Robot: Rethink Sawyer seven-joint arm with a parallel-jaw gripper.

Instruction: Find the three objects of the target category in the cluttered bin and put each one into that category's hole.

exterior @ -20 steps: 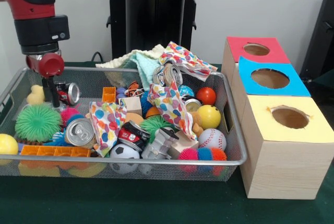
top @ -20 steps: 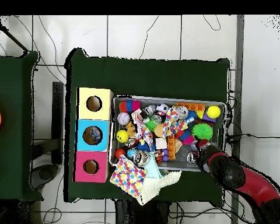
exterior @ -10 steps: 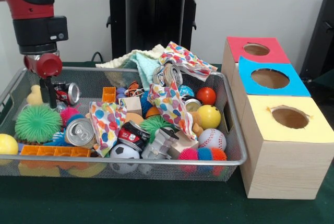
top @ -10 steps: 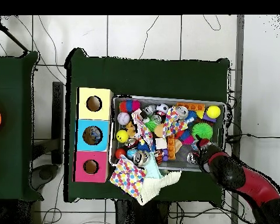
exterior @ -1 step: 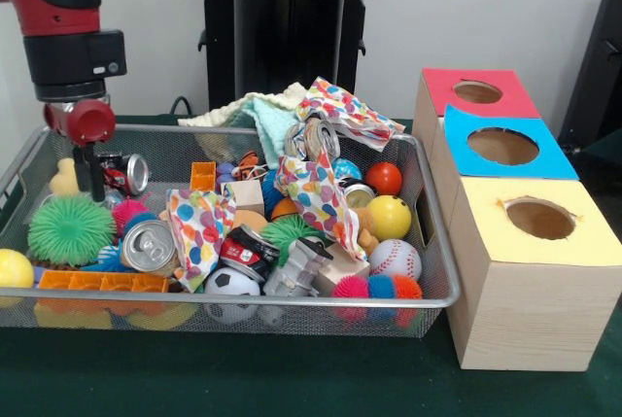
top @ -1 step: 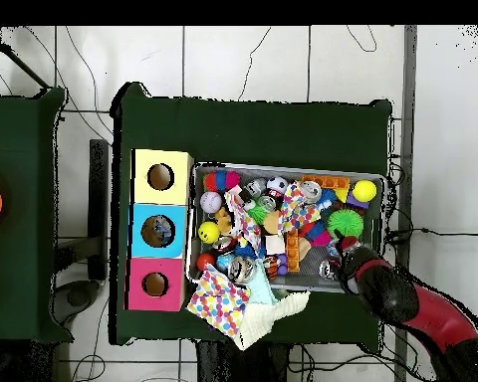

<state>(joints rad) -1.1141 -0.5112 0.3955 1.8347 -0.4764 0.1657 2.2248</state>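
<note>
Hovering at the bin's [exterior @ -1 step: 432, 242] left end in the front view, the gripper [exterior @ -1 step: 94, 176] hangs low among the clutter; its dark fingertips reach down just beside a small red-and-silver can [exterior @ -1 step: 124, 173], which lies on its side with its long axis roughly level and its silver end turned toward the camera and right. Whether the jaws are apart or closed cannot be told: the spacing of the tips can't be made out in the front view, and the arm covers them in the overhead view. The target category is not stated; judging by where the gripper sits, cans seem the likely pick, and this can lies directly to the gripper's right in the front view, touching or nearly so. Can count, front view: that small one, a larger silver-topped can [exterior @ -1 step: 148, 245] nearer the camera, a red-and-black crushed can [exterior @ -1 step: 246, 252] mid-bin, a can [exterior @ -1 step: 318, 137] propped high among the cloths [exterior @ -1 step: 321, 198], and possibly one more half hidden by the yellow ball [exterior @ -1 step: 389, 217], so four sure, five uncertain. Boxes: three in a row right of the bin, red [exterior @ -1 step: 476, 93], blue [exterior @ -1 step: 503, 146], yellow [exterior @ -1 step: 540, 218], one hole each. Single arm, so no choice of side.
</note>
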